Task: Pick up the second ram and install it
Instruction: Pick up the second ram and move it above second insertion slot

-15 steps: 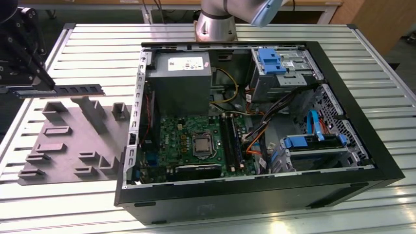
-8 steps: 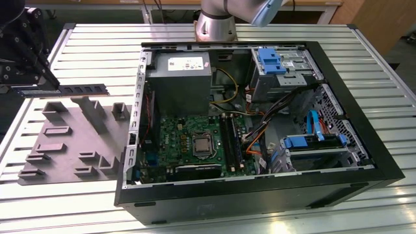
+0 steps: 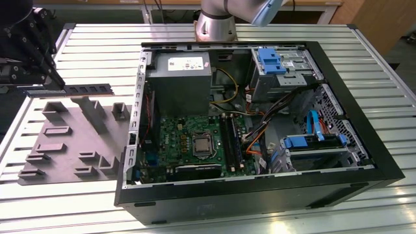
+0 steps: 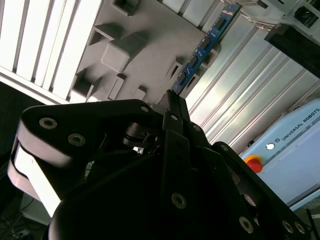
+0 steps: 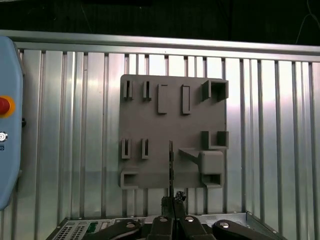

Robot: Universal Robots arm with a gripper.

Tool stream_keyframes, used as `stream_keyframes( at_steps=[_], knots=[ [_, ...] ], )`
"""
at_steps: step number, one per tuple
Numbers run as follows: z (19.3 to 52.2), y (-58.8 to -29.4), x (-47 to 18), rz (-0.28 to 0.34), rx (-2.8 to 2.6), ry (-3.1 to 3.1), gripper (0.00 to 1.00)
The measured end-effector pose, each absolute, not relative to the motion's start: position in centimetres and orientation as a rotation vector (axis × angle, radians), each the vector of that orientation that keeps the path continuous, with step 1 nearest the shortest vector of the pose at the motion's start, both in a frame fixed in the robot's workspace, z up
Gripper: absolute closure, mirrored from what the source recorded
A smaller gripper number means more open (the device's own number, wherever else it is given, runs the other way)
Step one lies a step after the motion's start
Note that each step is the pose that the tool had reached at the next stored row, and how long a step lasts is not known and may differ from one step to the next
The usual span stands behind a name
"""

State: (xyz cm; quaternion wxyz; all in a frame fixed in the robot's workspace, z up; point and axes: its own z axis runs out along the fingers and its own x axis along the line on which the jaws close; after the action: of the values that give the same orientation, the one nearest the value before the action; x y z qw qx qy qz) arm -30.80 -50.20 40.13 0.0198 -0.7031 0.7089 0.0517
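Note:
My gripper (image 3: 57,86) hangs at the exterior view's left, above the far edge of the grey holder tray (image 3: 71,146). It is shut on the middle of the second ram (image 3: 89,89), a long dark stick that juts out level toward the open computer case (image 3: 260,195). The second wrist view shows the ram (image 4: 202,50) running away from the closed fingertips (image 4: 170,102), lifted clear of the tray (image 4: 145,35). In the first wrist view the ram (image 5: 171,167) appears edge-on over the tray (image 5: 150,120), in front of the gripper (image 5: 173,202).
The case lies open on the slatted metal table (image 3: 97,39). Inside are the green motherboard (image 3: 188,141), the memory slots (image 3: 231,141), a grey power supply (image 3: 180,80), loose cables and blue drive brackets (image 3: 312,141). The arm's base (image 3: 215,24) stands behind the case.

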Motion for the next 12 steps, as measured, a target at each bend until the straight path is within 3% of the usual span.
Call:
stream_keyframes(
  at_steps=[12],
  knots=[
    [40.13, -50.2, -29.78, 0.161, -2.182, 2.199, 0.89]
  ],
)
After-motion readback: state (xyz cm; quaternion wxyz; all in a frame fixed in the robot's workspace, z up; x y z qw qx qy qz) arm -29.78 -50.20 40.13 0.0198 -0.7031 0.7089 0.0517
